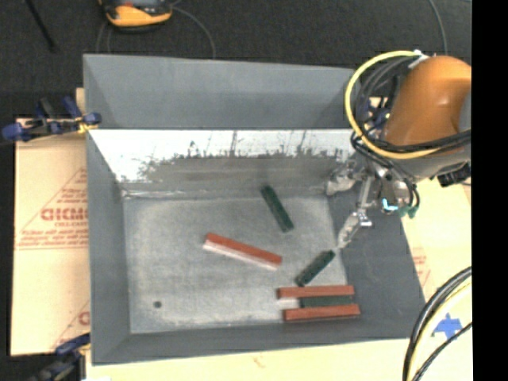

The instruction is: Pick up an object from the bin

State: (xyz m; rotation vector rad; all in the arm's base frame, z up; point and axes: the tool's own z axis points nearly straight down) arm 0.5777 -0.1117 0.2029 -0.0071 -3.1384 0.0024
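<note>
Pincer [354, 230] is inside the bin [238, 109] at its right side, hanging over the foot of the right wall, about midway between the far and near walls. Can't tell whether it's apart or together from this angle. Nothing visibly in it, so I'd judge the pick is not yet made.

Nearest thing: short dark green bar [315, 267], flat on the floor, just to the near-left of the pincer, apart from it. Long axis runs diagonally, near-left to far-right, and its far-right end points roughly at the pincer. My call: that's the likeliest candidate. The move would be a small shift near-left and down, with the pincer closing across the bar's short side, i.e. square to that diagonal.

Others:
- longer dark green bar [278, 207], left of the pincer toward the far wall, tilted far-left to near-right
- red-and-white bar [242, 250], mid-floor, well apart to the left
- three bars side by side [318, 302], red, green, red, touching, along the near wall, lying left-right

Risk: the right wall is close, so the wall-side clearance looks tight.

No label or writing readable on any bar.
</note>
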